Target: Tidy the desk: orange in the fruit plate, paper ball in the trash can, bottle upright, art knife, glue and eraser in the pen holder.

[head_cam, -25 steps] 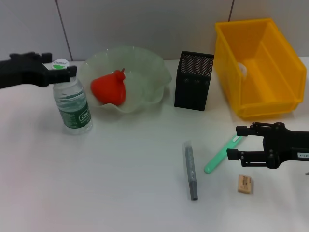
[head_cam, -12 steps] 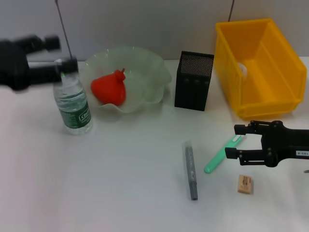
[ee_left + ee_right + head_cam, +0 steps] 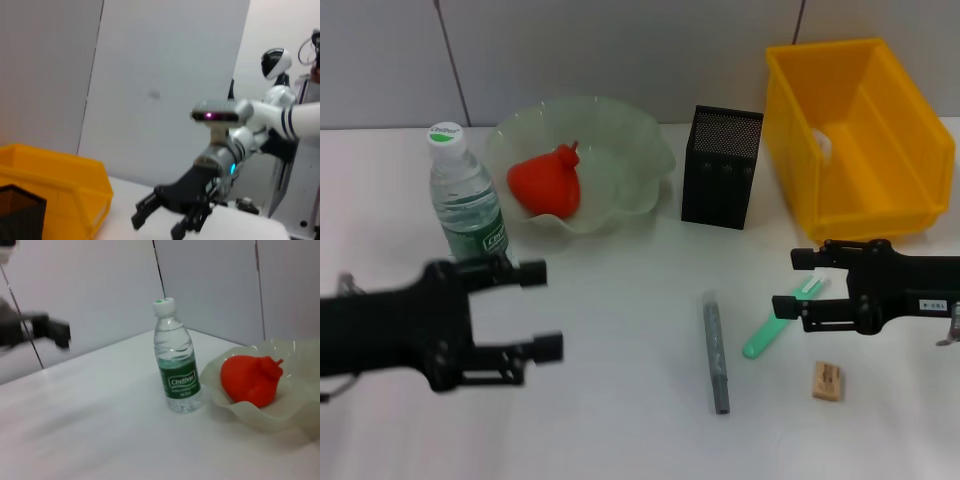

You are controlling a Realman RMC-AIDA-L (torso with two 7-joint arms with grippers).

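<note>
**Bottle standing, orange in the bowl, right gripper over the green knife**

The bottle (image 3: 468, 195) stands upright on the white table (image 3: 620, 420), white cap up, just left of the fruit plate (image 3: 620, 140). And there's the orange (image 3: 546, 182), sitting inside that pale green scalloped bowl, stem nub pointing up. The right wrist view shows the same pair side by side: bottle (image 3: 176, 365) upright, orange (image 3: 251, 378) resting in the plate (image 3: 300, 415).

The left gripper (image 3: 542, 310) hangs high over the near left of the table, in front of the bottle and apart from it, fingers spread wide with nothing between them.

Over on the right, the right gripper (image 3: 788, 285) reaches in from the edge, its two fingers parted, one either side of the upper end of the green art knife (image 3: 775, 325), which lies slanted on the table. Whether the fingers touch the knife is not clear. From the left wrist camera you can see that gripper (image 3: 160, 220) too, fingers apart.

The grey glue stick (image 3: 716, 352) lies flat, just left of the knife. The eraser (image 3: 828, 381) sits on the table below the right gripper, near the knife's lower end. The pen holder (image 3: 722, 168) stands between plate and trash can (image 3: 850, 130), and a bit of white shows inside the yellow bin: the paper ball (image 3: 822, 146), against its inner wall.
</note>
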